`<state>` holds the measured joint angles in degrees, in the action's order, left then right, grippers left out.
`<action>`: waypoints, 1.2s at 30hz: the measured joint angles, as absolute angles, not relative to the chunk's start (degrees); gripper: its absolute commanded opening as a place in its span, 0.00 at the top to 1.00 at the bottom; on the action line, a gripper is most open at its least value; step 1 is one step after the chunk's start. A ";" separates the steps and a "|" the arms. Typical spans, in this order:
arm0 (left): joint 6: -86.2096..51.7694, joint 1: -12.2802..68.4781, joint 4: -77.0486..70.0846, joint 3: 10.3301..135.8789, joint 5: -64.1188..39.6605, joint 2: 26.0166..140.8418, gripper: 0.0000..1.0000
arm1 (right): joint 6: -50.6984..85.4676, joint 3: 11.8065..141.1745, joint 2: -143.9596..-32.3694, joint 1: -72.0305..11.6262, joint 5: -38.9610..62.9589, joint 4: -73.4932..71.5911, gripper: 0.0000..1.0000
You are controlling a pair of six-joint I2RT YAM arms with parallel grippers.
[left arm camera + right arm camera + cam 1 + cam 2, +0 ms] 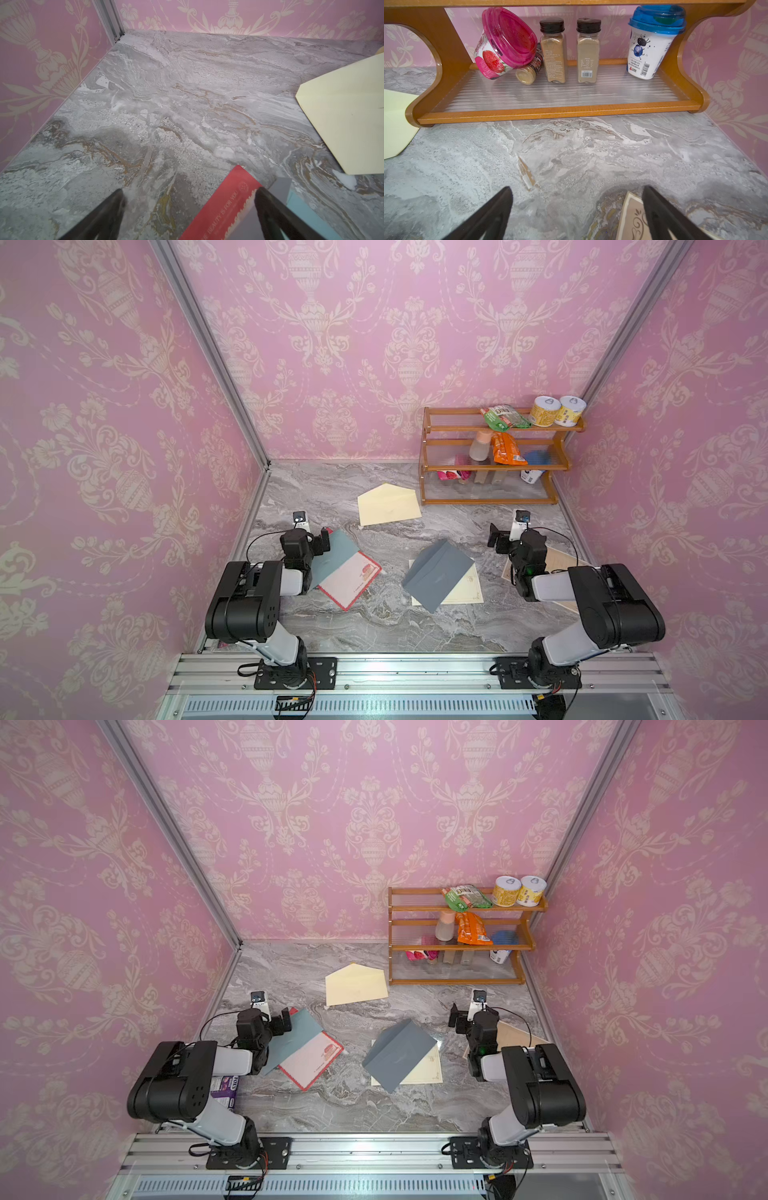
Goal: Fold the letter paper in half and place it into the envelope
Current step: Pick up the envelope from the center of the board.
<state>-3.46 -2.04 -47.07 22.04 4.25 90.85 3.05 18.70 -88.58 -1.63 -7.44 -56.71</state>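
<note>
Several papers and envelopes lie on the marble table (374, 626). A cream envelope (386, 504) (355, 984) rests flap open at the back middle. A teal envelope (334, 556) overlaps a red-bordered letter paper (349, 578) (224, 199) on the left. A grey envelope (438, 572) covers part of a cream letter paper (465, 589) in the middle. A beige ornamented paper (561, 560) (631, 218) lies under the right arm. My left gripper (324, 540) (190, 191) hovers open over the red paper's corner. My right gripper (496, 537) (577, 188) is open above the beige paper's corner, holding nothing.
A wooden shelf rack (490, 502) (550, 112) with cans, snack bags, spice jars and cups stands at the back right, close to the cream envelope. A purple box (224, 1088) lies beside the left arm. Pink walls close in three sides.
</note>
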 measured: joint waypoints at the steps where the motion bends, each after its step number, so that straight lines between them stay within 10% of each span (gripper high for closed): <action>1: -3.46 -2.04 -47.07 22.04 4.25 90.85 0.01 | 3.03 18.70 -88.58 -1.63 -7.42 -56.73 0.00; 28: -3.44 -2.04 -47.00 22.04 4.08 90.85 0.01 | 3.01 18.68 -88.58 -1.65 -6.22 -56.73 0.00; 36: -3.03 -1.28 -20.58 41.36 2.00 89.38 0.01 | 1.87 18.00 -79.99 -4.78 -10.33 -51.83 0.00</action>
<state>-3.03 -1.28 -20.58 41.36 2.00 89.38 1.87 18.00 -79.99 -4.78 -10.33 -51.83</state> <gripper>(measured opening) 0.993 0.998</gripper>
